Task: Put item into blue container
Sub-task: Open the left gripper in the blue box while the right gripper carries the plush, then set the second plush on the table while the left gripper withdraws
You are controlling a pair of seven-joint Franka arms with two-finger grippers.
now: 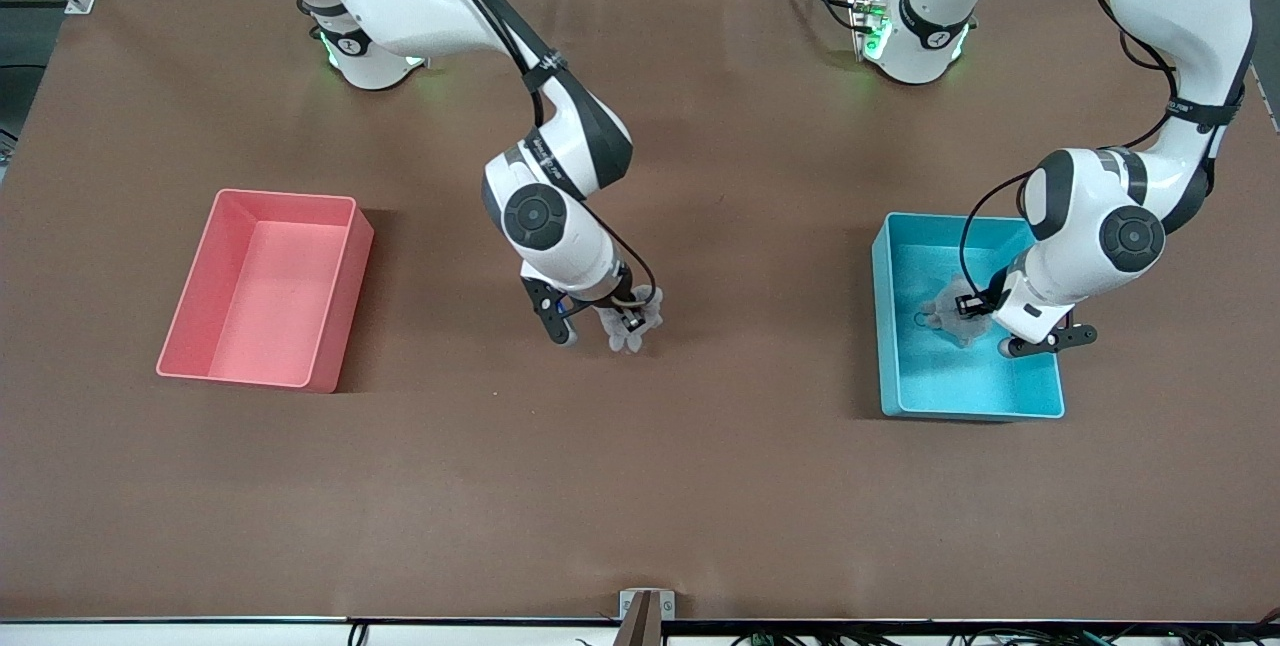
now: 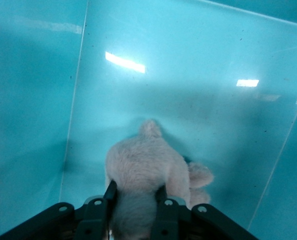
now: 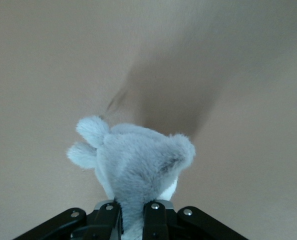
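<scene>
Pink plastic comes first: a pink bin (image 1: 265, 288) sits toward the right arm's end of the brown table (image 1: 640, 486), well apart from both tools. Next, over the bare middle of the table, the right gripper (image 1: 628, 324) has its fingers (image 3: 108, 215) pinched tight on a grey plush toy (image 3: 133, 165), whose ears and head stick out ahead of the fingertips; its lower body is hidden between the fingers and cut off at the wrist view's edge. Last, toward the left arm's end, the blue container (image 1: 885, 326) stands with the left gripper (image 1: 968, 311) lowered inside it. A pale plush toy (image 2: 148, 172) lies on the container's floor, directly between this gripper's fingers (image 2: 101, 212), which flank its rear. Whether they press it or have let go cannot be told. In the front view the left arm's wrist covers only part of this toy.
</scene>
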